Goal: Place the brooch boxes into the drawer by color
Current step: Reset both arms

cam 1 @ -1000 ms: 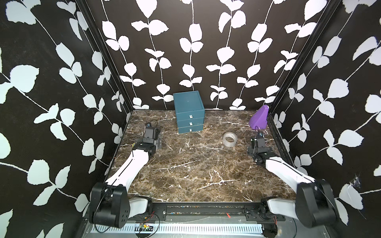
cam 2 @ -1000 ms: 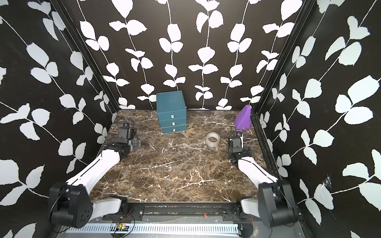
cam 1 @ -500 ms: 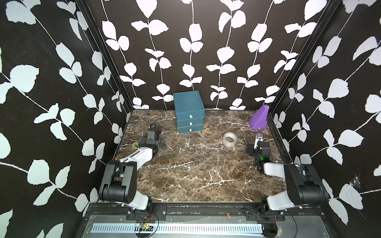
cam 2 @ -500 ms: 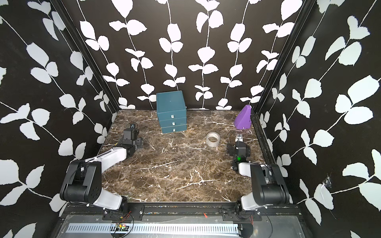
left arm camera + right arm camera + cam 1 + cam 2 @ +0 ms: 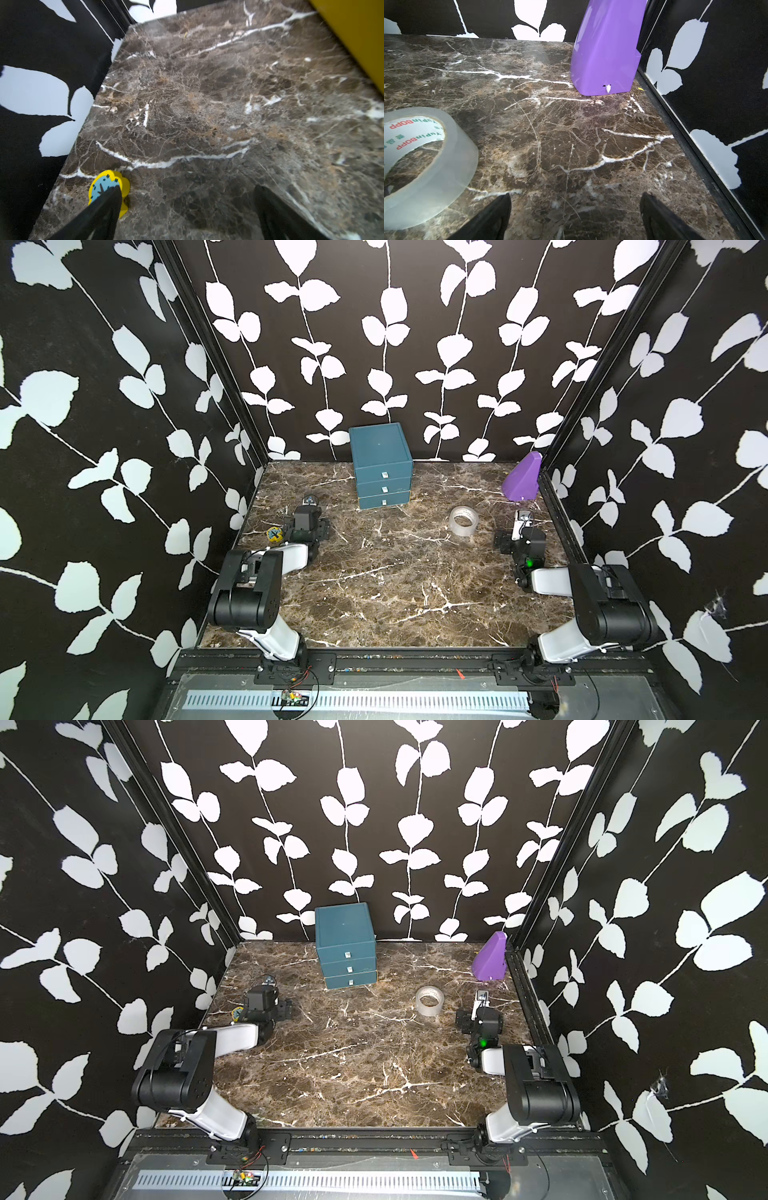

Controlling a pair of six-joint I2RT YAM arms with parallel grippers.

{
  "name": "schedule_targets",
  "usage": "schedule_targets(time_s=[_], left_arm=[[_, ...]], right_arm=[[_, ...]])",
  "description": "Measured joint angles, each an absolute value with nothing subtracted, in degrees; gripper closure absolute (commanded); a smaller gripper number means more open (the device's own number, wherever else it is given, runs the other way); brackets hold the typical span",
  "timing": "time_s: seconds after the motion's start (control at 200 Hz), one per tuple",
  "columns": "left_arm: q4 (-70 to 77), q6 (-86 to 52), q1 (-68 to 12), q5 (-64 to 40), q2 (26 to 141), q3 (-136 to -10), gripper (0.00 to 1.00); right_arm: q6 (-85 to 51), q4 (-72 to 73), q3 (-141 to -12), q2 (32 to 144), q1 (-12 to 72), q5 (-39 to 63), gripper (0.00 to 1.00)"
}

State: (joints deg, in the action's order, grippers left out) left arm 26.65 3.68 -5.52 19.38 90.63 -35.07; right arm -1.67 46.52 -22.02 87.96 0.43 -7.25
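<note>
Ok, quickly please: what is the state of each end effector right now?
Left end effector: open, holding nothing.
Right end effector: open, holding nothing.

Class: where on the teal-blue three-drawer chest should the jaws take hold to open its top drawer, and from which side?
Probably the tiny silver pull at the front centre of the top drawer, approached from the front: the closed fronts sit flush, so nothing else protrudes.

Brown marble tabletop [image 5: 374, 585] with white veins, black walls [image 5: 374, 344] with white leaf vines, clear tape roll [image 5: 464, 521] lying flat right of centre, purple wedge [image 5: 522, 482] upright in the far right corner, small yellow-and-blue clock piece [image 5: 274, 534] by the left wall.
</note>
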Motion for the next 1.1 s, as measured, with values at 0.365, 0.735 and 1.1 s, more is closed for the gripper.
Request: schedule_targets(time_s=[0.365, 0.735, 1.1], left_arm=[[43.7, 4.4, -5.5, 17.5, 88.2, -24.2, 0.01], [50.9, 4.7, -4.7, 14.9, 90.0, -22.2, 0.01], [51.4, 4.5, -4.7, 14.3, 90.0, -22.2, 0.01]], right_arm=[[-1.7, 46.5, -22.0, 88.0, 0.4, -6.9, 0.01], [-1.7, 46.6, -22.0, 88.0, 0.4, -6.8, 0.01], [-1.4, 46.5, -22.0, 88.0, 0.4, -6.7, 0.01]])
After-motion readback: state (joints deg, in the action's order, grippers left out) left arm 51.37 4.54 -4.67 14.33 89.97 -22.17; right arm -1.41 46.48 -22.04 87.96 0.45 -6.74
